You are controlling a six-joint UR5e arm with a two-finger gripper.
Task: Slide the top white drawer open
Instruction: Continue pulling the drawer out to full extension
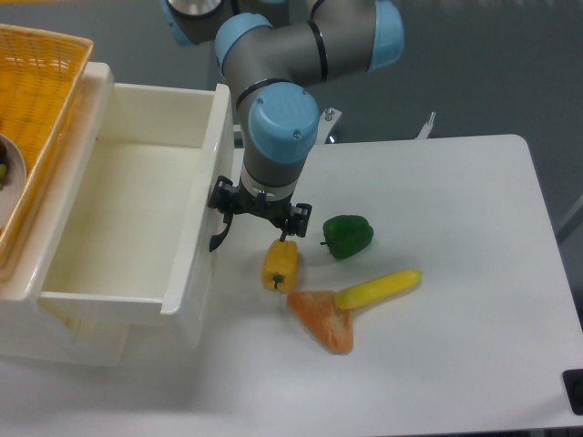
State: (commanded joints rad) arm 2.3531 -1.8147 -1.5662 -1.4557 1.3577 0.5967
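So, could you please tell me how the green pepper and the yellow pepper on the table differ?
The green pepper is squat and rounded, while the yellow pepper is longer and narrower. The green pepper lies to the right, clear of the arm, whereas the yellow pepper sits directly below the gripper, near the top white drawer. Both rest on the white table, apart from each other.

Top white drawer: glossy, smooth cream plastic. Basket at 10 o'clock: orange woven weave. Table: matt white. Green pepper: shiny skin.
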